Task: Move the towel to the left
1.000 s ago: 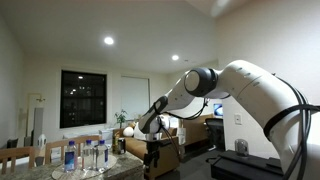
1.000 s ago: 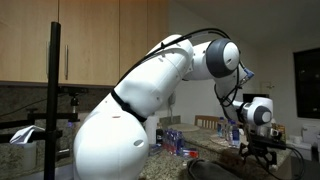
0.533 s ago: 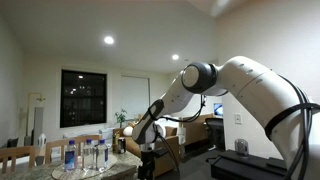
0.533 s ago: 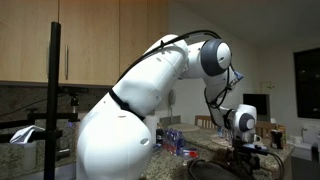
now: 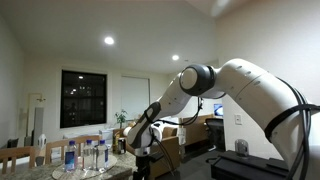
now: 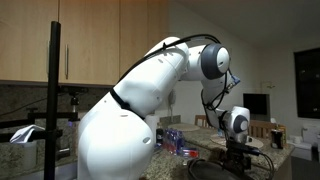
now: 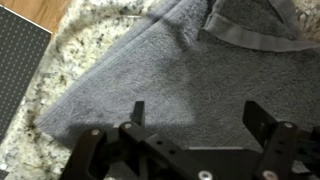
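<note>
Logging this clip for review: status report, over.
Gripper open, poised over towel. Towel lies on granite counter, one corner folded over. Nothing on it in the way.

The arm (image 5: 255, 90) is stretched way out. The elbow joint (image 5: 197, 80) sits up high, and from there the forearm (image 5: 165, 105) slopes down to the wrist (image 6: 236, 122). In both exterior views the gripper (image 5: 141, 166) (image 6: 238, 166) hangs low under the wrist. It's pointing pretty much straight down, I think, though it's small and dark there so I can't swear to the exact angle. The wrist view is way clearer: its two black fingers (image 7: 137, 112) stand wide apart, jaws fully spread and gripping nothing.
</note>
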